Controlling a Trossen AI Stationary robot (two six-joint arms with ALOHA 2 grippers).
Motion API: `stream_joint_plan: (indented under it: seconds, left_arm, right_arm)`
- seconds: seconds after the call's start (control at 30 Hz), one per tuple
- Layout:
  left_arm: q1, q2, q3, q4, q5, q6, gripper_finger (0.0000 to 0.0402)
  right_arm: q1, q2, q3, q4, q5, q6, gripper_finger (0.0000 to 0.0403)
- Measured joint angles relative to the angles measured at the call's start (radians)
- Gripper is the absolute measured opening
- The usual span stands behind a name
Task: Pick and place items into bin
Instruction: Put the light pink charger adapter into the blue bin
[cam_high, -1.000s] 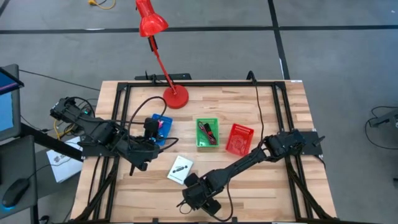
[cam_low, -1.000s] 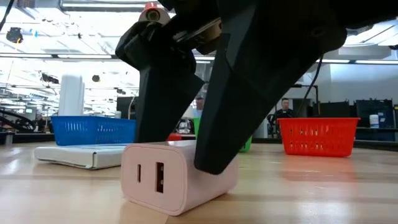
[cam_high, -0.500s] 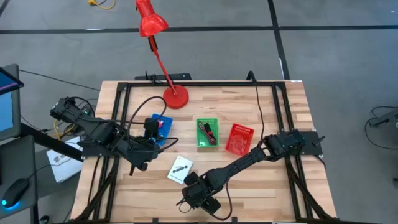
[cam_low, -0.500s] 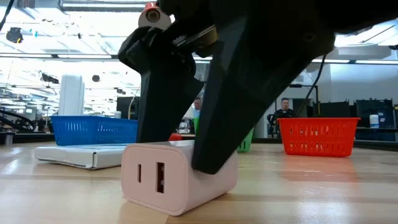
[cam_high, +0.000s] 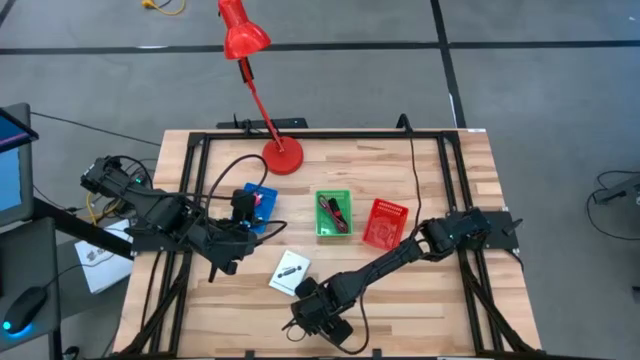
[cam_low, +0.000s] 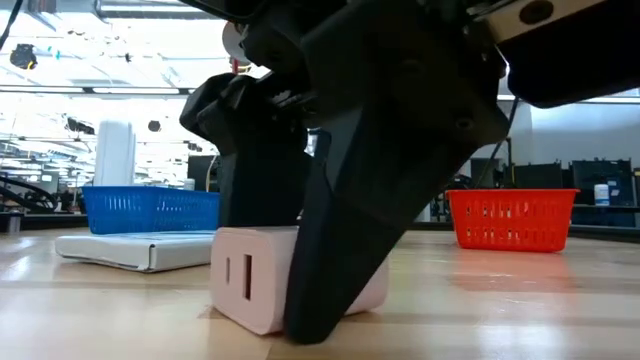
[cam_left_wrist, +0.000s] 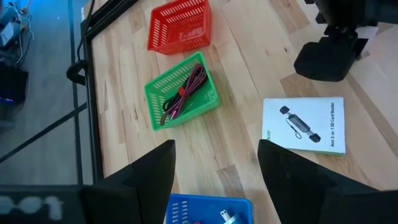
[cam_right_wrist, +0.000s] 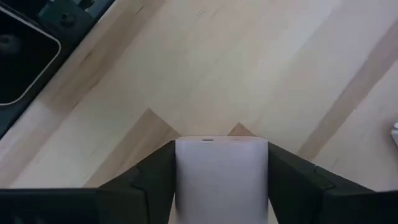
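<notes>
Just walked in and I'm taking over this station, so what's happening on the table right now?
The right gripper is at the table's near edge, its jaws closed around a pale pink charger block that sits on the wood. The left gripper hovers open over the blue bin. A dark red cable already lies in the green bin; the red bin looks empty. A white booklet lies loose on the table.

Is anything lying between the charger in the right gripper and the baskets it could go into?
Yes, one thing. The right gripper is closed on the pale pink charger near the table's front edge; bare wood leads to the green basket and red basket. The white leaflet lies flat, between the charger and the blue basket.
</notes>
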Motion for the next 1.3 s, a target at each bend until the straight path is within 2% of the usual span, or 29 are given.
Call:
stream_joint_plan:
  seconds: [0.3,0.5,0.63,0.7,0.8,0.93,1.03,1.17,1.3]
  left_arm:
    - [0.000,0.000,0.000,0.000,0.000,0.000,0.0219]
    - [0.000,0.000,0.000,0.000,0.000,0.093,0.0219]
    - [0.000,0.000,0.000,0.007,-0.011,0.152,0.0219]
    - [0.002,0.000,0.000,0.008,-0.077,0.216,0.0219]
    - [0.003,-0.007,0.000,-0.018,-0.282,0.184,0.0219]
    - [0.000,-0.047,0.000,-0.047,-0.551,0.095,0.0219]
    - [0.000,-0.081,0.000,-0.035,-0.684,0.023,0.0219]
    - [0.000,-0.153,0.000,-0.023,-0.711,-0.041,0.0219]
    - [0.000,-0.218,0.000,-0.025,-0.623,-0.062,0.0219]
  right_arm:
    - [-0.018,0.003,-0.002,-0.003,-0.010,0.031,0.0202]
    - [-0.018,-0.020,-0.006,-0.008,-0.001,0.044,0.0186]
    - [-0.028,-0.051,-0.010,-0.025,0.081,0.009,0.0197]
    - [-0.040,-0.069,-0.009,-0.038,0.155,-0.046,0.0204]
    - [-0.075,-0.079,-0.008,-0.001,0.259,-0.127,0.0199]
    - [-0.156,-0.079,-0.008,0.106,0.318,-0.195,0.0185]
    - [-0.233,-0.079,-0.008,0.247,0.346,-0.209,0.0187]
    - [-0.337,-0.079,-0.006,0.436,0.346,-0.215,0.0210]
    - [-0.431,-0.080,-0.006,0.599,0.322,-0.215,0.0204]
